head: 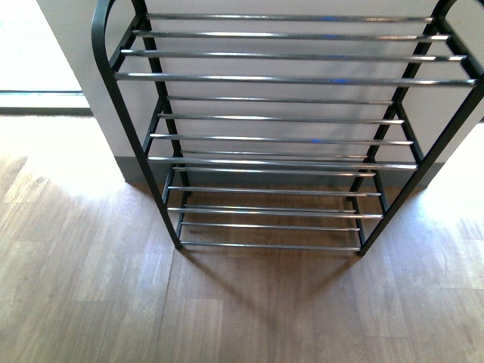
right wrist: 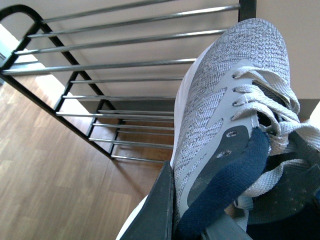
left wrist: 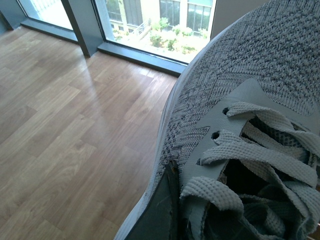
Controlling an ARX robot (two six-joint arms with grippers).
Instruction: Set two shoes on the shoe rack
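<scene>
In the front view the shoe rack (head: 280, 140) stands on the wooden floor (head: 91, 295) against a white wall (head: 287, 66), with neither arm showing. In the left wrist view the left jaws hold the left-hand shoe (left wrist: 225, 65), grey knit with pale laces (left wrist: 250, 155), above the floor by a window (left wrist: 150, 20). In the right wrist view the right jaws grip the right-hand shoe (right wrist: 215, 110), its navy lining (right wrist: 225, 185) showing, just in front of the rack's rods, not resting on them.
</scene>
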